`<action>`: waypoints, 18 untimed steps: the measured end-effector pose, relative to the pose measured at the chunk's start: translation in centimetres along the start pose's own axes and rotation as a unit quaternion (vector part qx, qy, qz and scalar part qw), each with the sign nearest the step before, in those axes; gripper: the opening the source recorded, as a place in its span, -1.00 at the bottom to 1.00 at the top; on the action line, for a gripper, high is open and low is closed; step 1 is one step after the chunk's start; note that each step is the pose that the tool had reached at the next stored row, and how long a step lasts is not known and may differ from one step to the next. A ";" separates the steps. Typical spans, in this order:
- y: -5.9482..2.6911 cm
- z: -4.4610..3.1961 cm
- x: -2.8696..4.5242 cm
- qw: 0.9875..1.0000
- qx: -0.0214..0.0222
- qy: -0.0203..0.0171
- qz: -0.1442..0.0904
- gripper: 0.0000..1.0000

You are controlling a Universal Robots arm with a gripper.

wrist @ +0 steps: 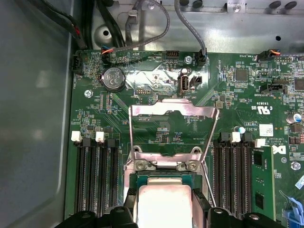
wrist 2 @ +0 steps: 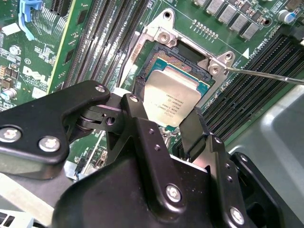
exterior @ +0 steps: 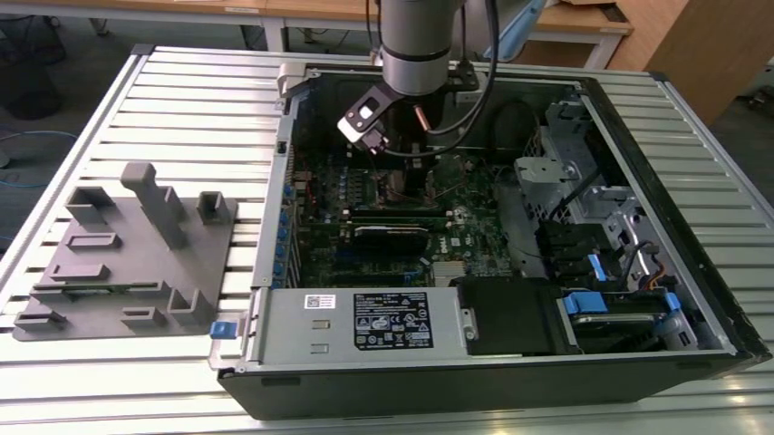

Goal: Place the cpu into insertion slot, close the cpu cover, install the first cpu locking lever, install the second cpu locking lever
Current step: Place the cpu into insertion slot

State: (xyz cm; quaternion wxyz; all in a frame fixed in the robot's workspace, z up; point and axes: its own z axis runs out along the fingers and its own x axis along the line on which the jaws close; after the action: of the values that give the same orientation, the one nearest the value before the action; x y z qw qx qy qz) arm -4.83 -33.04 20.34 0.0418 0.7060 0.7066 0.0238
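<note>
Dull silver-grey cpu (wrist 2: 172,97), green motherboard (wrist: 95,109) (fine pale traces), shiny silver cpu cover (wrist: 142,111), black memory slots (wrist: 95,175)

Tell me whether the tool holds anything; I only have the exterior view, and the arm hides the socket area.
Observer: Yes. In both wrist views the black tool grips a small square silver-grey cpu by opposite edges.
Operator: Is it seated?
Observer: Cannot tell; in the second wrist view it lies over the dark square silver-rimmed insertion slot, part of whose pin field is uncovered.
Operator: And the cover?
Observer: In the first wrist view the thin silver windowed cpu cover stands flipped open, green board showing through its window.
</note>
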 end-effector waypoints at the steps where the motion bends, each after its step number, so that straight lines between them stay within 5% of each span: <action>1: -0.01 0.04 0.00 1.000 0.000 0.000 0.000 0.07; 18: -0.06 0.60 0.00 1.000 0.000 0.000 0.000 0.07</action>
State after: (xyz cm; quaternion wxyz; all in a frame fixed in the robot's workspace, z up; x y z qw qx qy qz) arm -4.84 -33.05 19.74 0.0418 0.7060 0.7066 0.0235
